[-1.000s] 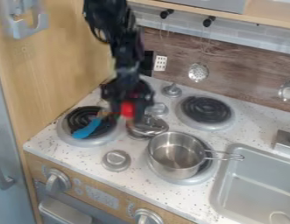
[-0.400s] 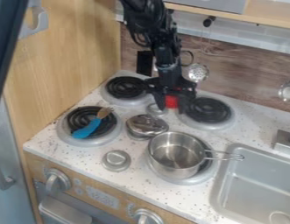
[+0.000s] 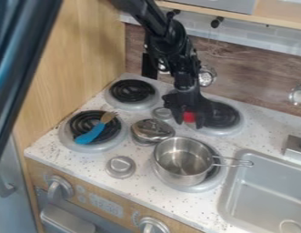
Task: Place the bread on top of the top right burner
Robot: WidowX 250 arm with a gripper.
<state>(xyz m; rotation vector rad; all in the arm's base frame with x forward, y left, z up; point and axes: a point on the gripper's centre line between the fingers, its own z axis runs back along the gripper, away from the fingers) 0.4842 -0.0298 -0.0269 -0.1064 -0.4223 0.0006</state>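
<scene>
From where I'm standing, the black arm [image 3: 166, 43] comes down from the top of the frame, and its claw [image 3: 189, 122] hangs right of centre, over the left part of the upper right burner [image 3: 222, 114]. The fingers [image 3: 200, 119] are a little apart, closed around a small red thing [image 3: 189, 117] that sits between them; whether that is the bread, I honestly can't tell. Just below, a shiny steel pot [image 3: 183, 159] sits on the lower right burner [image 3: 204, 185], its wire handle [image 3: 234, 162] pointing to the right of the frame. Left of the pot there's a rounded metal dish [image 3: 153, 130] on the speckled counter [image 3: 86, 161]. Over at the left, a utensil with a blue handle [image 3: 88, 136] and a brown head lies slantwise on the lower left burner [image 3: 104, 146], and the upper left burner [image 3: 132, 91] is behind it. A grey sink [image 3: 268, 195] fills the lower right corner.
</scene>
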